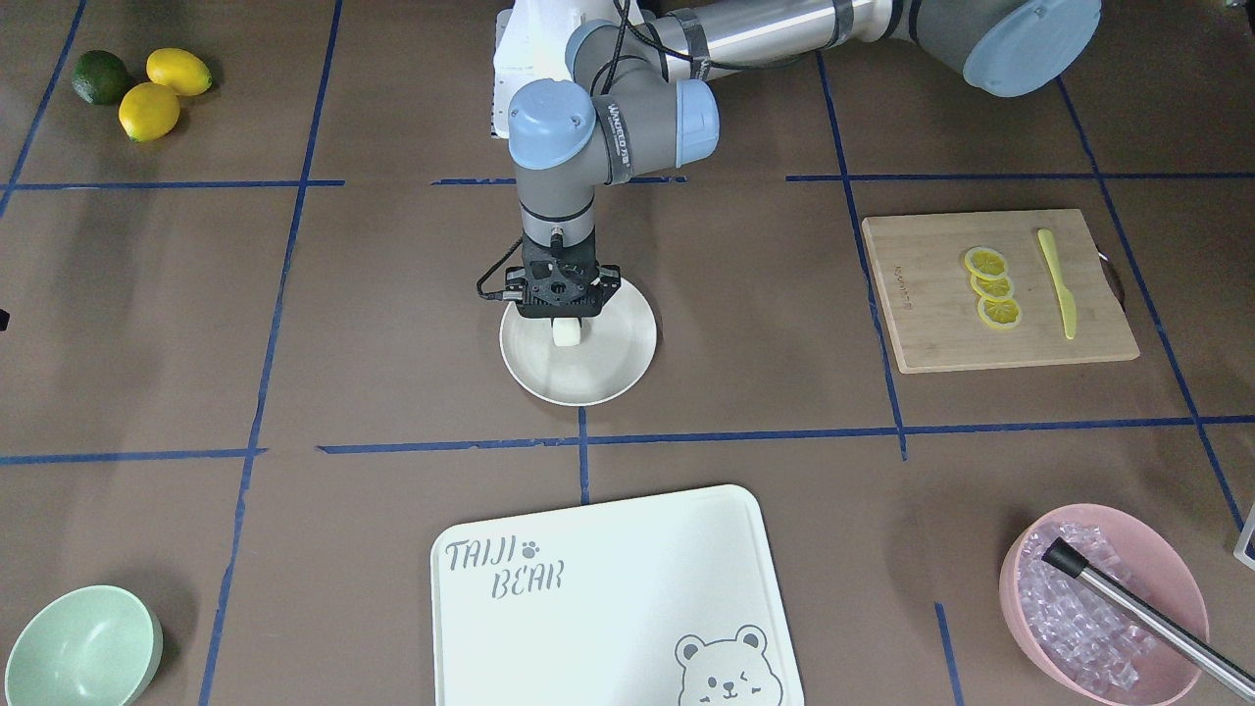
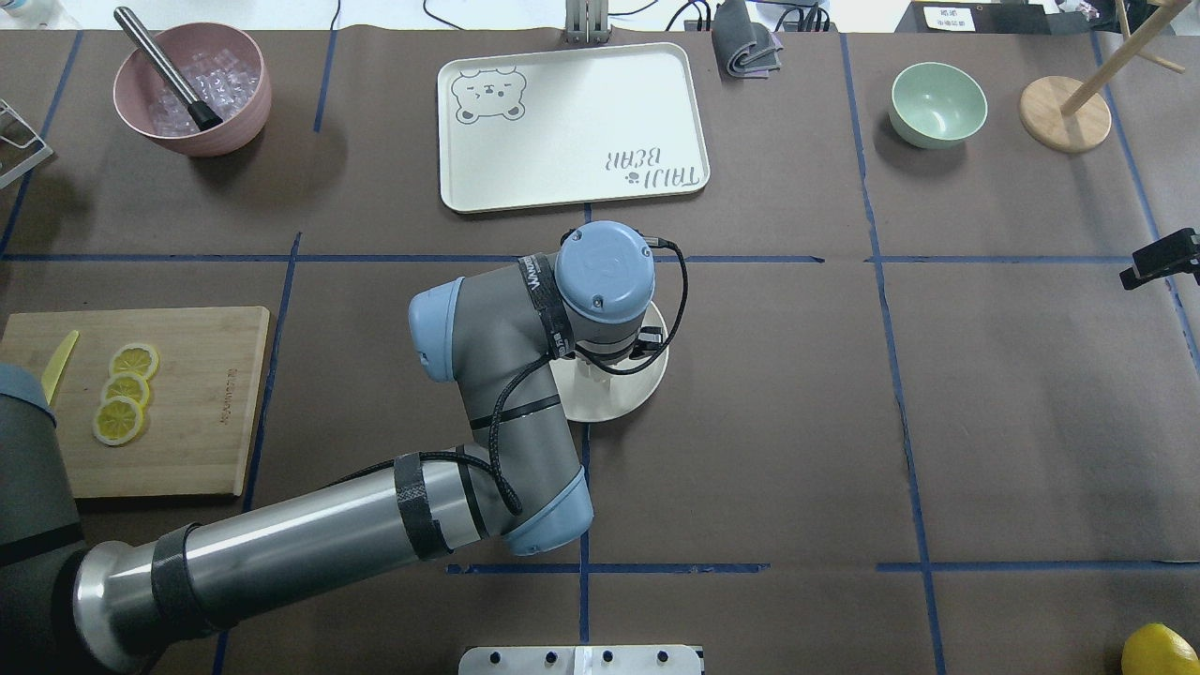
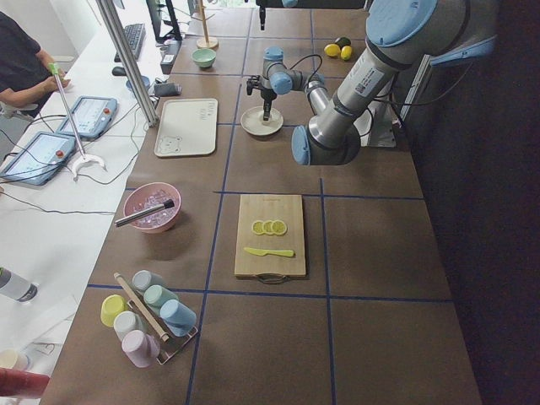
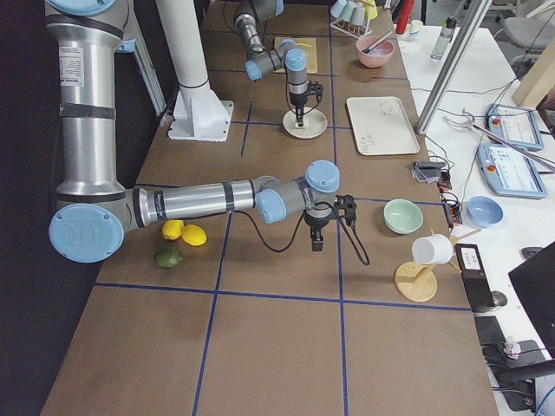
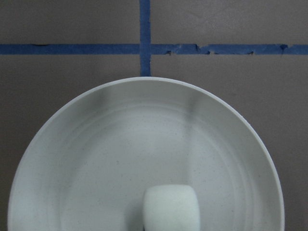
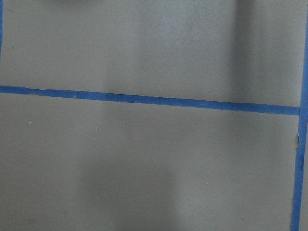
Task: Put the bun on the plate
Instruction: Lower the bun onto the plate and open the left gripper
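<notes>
Left gripper [image 1: 562,316] sits directly above plate [image 1: 613,368], bun [image 1: 567,335] under it inside the rim; you can't tell if it's clamped. Right gripper [image 4: 317,245] well off plate, empty, open or shut unclear.

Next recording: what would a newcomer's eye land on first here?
The left claw hangs straight over the cream plate at the table's centre, the white bun directly beneath it. Next, the three lemon slices on the wooden board on the robot's left side.
</notes>
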Robot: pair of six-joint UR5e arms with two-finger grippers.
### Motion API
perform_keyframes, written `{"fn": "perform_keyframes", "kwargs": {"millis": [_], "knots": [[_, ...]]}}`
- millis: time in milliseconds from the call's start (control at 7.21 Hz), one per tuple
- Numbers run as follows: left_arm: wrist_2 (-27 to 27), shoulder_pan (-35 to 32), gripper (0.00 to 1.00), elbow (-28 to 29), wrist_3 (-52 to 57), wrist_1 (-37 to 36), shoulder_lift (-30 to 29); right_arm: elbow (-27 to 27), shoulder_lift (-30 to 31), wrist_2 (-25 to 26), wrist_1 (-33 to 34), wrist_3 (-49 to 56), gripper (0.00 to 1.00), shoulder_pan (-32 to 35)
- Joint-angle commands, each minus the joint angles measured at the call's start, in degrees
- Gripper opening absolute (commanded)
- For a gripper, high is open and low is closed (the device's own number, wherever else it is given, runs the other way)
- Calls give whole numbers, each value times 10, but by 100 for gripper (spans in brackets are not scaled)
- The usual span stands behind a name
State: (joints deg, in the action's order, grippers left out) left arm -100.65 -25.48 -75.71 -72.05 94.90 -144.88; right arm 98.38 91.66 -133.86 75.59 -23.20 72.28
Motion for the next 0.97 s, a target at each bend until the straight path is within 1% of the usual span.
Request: {"fn": "perform_keyframes", "kwargs": {"millis": [0,139,277,416,693,832], "knots": [[0,3,37,1,1,2,1,1,1,0,0,0,100,0],[0,3,39,1,1,2,1,1,1,0,0,0,100,0],[0,3,57,1,1,2,1,1,1,0,0,0,100,0],[0,3,71,1,1,2,2,1,1,0,0,0,100,0],[0,3,88,-1,0,2,3,1,1,-1,1,0,100,0],[1,1,100,-10,-2,-2,3,1,0,-1,1,0,100,0]]}}
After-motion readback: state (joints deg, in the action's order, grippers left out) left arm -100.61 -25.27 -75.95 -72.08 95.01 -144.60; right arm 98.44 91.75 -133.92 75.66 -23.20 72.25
